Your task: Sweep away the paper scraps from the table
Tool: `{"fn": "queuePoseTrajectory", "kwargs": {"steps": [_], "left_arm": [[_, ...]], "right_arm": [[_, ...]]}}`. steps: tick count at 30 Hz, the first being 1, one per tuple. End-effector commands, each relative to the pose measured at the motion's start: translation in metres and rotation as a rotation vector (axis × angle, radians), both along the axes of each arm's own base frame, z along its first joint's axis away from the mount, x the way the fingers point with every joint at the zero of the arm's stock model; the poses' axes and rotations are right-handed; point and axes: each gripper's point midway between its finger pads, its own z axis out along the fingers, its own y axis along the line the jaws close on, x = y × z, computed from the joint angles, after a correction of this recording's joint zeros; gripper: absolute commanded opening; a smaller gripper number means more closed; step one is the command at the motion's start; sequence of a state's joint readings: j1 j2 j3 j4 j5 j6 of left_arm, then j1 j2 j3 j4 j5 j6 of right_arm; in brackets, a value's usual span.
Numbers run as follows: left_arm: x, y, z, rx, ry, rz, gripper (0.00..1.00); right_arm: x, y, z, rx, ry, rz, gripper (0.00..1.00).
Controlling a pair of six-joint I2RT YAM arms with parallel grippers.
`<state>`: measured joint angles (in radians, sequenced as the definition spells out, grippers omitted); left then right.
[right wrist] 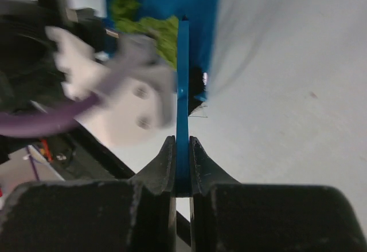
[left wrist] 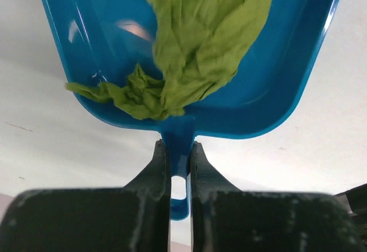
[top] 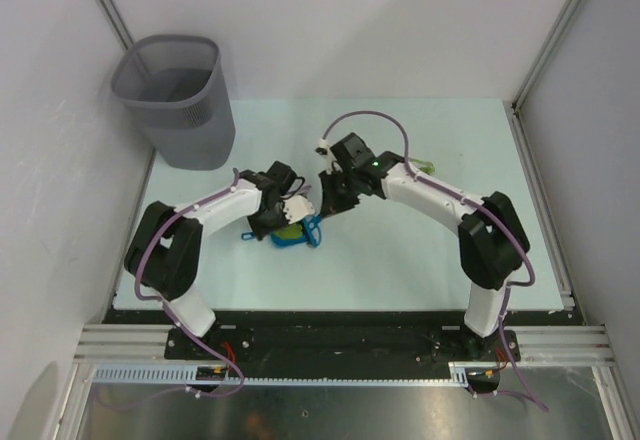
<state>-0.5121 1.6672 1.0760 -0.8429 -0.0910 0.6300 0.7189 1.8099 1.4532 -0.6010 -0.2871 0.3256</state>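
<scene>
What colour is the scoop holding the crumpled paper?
Bright blue; the dustpan shows best in the left wrist view.

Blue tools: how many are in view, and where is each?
2. The dustpan, holding green paper scraps, is gripped by its handle in the left claw; the brush is gripped in the right claw, beside it. More could be hidden.
</scene>
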Motion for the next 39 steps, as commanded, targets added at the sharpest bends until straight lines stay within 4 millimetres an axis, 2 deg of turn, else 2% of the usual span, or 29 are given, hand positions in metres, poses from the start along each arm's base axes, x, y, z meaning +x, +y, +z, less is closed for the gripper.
{"fn": "queuePoseTrajectory", "kwargs": {"steps": [1,2,4,7,8,9,11,12,14,15,18,20,22,26,29,30,32,33,35,36,38,39], "left_arm": [[0.015,-0.025,0.005,-0.071,-0.011,-0.042,0.00],[0.016,-0.030,0.005,-0.096,-0.010,-0.042,0.00],[0.014,-0.040,0.009,-0.155,-0.001,-0.046,0.00],[0.011,-0.051,0.018,-0.246,0.007,-0.045,0.00],[0.011,-0.052,0.021,-0.272,0.010,-0.039,0.00],[0.010,-0.055,0.026,-0.304,0.008,-0.033,0.00],[0.012,-0.055,0.031,-0.330,0.002,-0.018,0.00],[0.012,-0.057,0.034,-0.343,-0.001,-0.014,0.00],[0.016,-0.057,0.039,-0.365,-0.011,0.007,0.00],[0.017,-0.059,0.043,-0.380,-0.015,0.013,0.00],[0.028,-0.063,0.057,-0.419,-0.046,0.055,0.00],[0.037,-0.068,0.069,-0.450,-0.071,0.076,0.00],[0.046,-0.072,0.078,-0.465,-0.100,0.080,0.00],[0.058,-0.075,0.091,-0.485,-0.143,0.121,0.00],[0.069,-0.074,0.104,-0.504,-0.187,0.157,0.00],[0.072,-0.073,0.108,-0.508,-0.198,0.168,0.00],[0.082,-0.069,0.124,-0.533,-0.240,0.214,0.00],[0.089,-0.069,0.139,-0.560,-0.274,0.227,0.00],[0.098,-0.061,0.160,-0.609,-0.315,0.292,0.00],[0.106,-0.059,0.180,-0.640,-0.357,0.313,0.00],[0.119,-0.044,0.201,-0.682,-0.406,0.406,0.00],[0.126,-0.039,0.218,-0.708,-0.445,0.431,0.00]], "right_arm": [[-0.007,0.062,0.033,0.142,-0.028,0.115,0.00],[0.001,0.068,0.043,0.139,-0.062,0.113,0.00],[0.001,0.062,0.042,0.087,-0.066,0.098,0.00],[0.020,0.030,0.049,-0.001,-0.133,0.008,0.00],[0.025,0.015,0.064,-0.011,-0.175,-0.029,0.00],[0.024,0.002,0.061,-0.035,-0.171,-0.050,0.00],[0.034,-0.024,0.074,-0.053,-0.210,-0.114,0.00],[0.031,-0.037,0.091,-0.044,-0.245,-0.136,0.00],[0.037,-0.059,0.106,-0.063,-0.286,-0.188,0.00],[0.033,-0.067,0.122,-0.051,-0.315,-0.199,0.00],[0.035,-0.091,0.148,-0.041,-0.383,-0.252,0.00],[0.035,-0.100,0.155,-0.022,-0.401,-0.266,0.00],[0.031,-0.099,0.164,0.035,-0.409,-0.247,0.00],[0.032,-0.113,0.170,0.031,-0.429,-0.283,0.00],[0.037,-0.139,0.168,0.000,-0.431,-0.356,0.00],[0.041,-0.154,0.168,-0.012,-0.427,-0.395,0.00],[0.039,-0.168,0.167,-0.012,-0.429,-0.424,0.00],[0.042,-0.180,0.169,-0.014,-0.433,-0.456,0.00],[0.039,-0.189,0.170,-0.013,-0.437,-0.469,0.00],[0.038,-0.195,0.166,-0.025,-0.429,-0.476,0.00],[0.038,-0.203,0.161,-0.043,-0.417,-0.491,0.00],[0.037,-0.204,0.156,-0.052,-0.408,-0.488,0.00]]}}
